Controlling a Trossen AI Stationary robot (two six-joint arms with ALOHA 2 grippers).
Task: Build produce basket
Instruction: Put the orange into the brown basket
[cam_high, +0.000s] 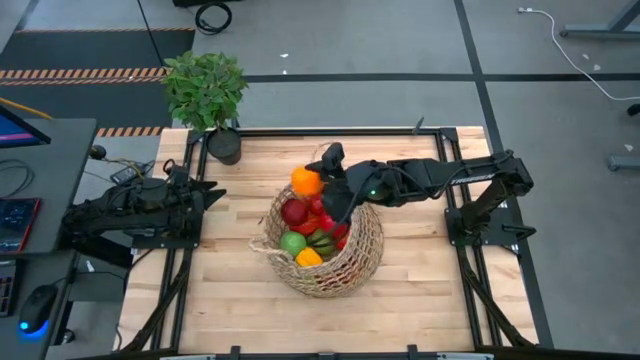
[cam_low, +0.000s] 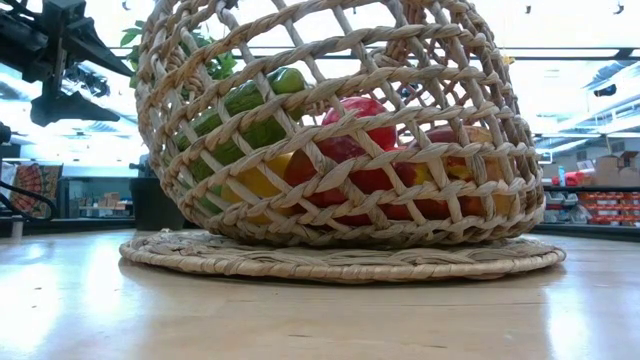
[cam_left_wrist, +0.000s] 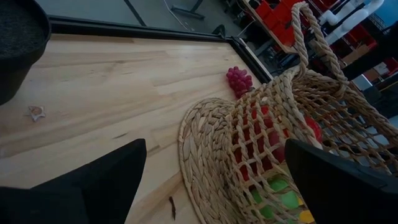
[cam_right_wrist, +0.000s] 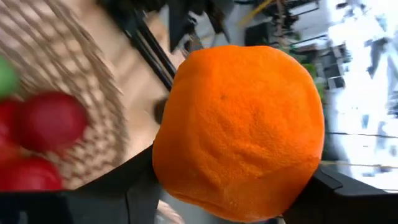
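The tan wicker basket (cam_high: 330, 255) stands mid-table on its flat woven base (cam_low: 340, 258), its wall leaning over. Inside lie red apples (cam_high: 294, 211), a green apple (cam_high: 292, 241), a yellow pepper (cam_high: 309, 257) and other produce. My right gripper (cam_high: 312, 183) is shut on an orange (cam_high: 305, 181) above the basket's far rim. A bunch of purple grapes (cam_left_wrist: 238, 79) lies on the table beyond the basket. My left gripper (cam_high: 205, 195) waits open at the table's left edge, its fingers (cam_left_wrist: 106, 177) apart, pointing at the basket. My right gripper pinches the orange (cam_right_wrist: 239, 130) between its two fingers (cam_right_wrist: 127, 190), one on each opposite side. The fingers reach in from the table's right, slanting slightly down. The orange is lifted clear, over the basket's far rim.
A leafy potted plant in a black pot (cam_high: 224, 145) stands at the table's far left corner. Bare wood lies in front of the basket toward the near edge (cam_high: 230, 300). Black frame rails (cam_high: 440, 130) run along the table's edges.
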